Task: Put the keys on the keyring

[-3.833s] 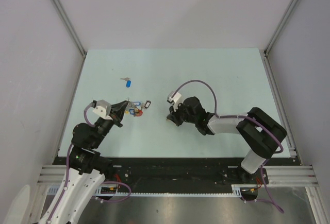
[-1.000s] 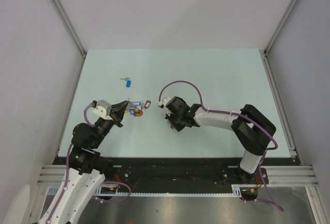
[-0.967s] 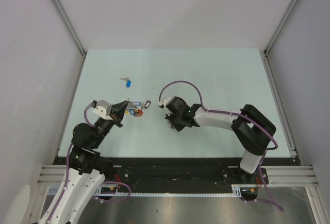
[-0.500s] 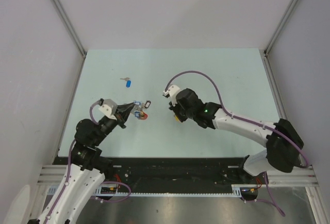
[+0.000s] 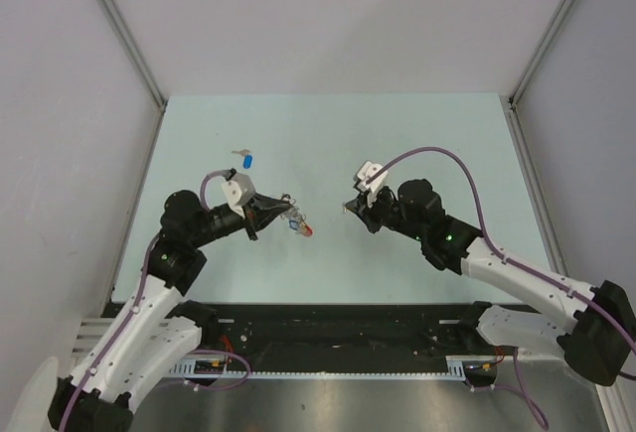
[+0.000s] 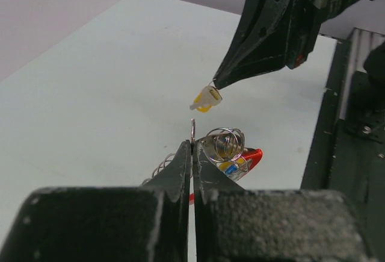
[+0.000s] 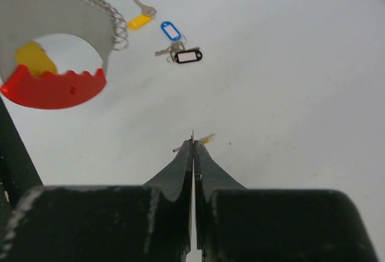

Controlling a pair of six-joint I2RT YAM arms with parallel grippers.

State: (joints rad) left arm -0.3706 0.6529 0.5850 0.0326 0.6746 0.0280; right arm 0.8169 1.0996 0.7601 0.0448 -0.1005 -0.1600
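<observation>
The right end effector [image 5: 349, 206], clamped on a yellow key [image 6: 206, 98], hung just right of the keyring [image 6: 227, 144] pinched in the left end effector [image 6: 192, 149], not touching it.

i look down on a pale green table [image 5: 417, 134], boxed in by plain grey-white walls [image 5: 338, 15] with aluminium posts [image 5: 119, 30].

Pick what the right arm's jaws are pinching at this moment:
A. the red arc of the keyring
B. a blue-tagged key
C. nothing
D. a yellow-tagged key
D: in the left wrist view the right gripper has its jaws closed on a yellow-tagged key, held in the air apart from the keyring, which the left gripper grips.
</observation>
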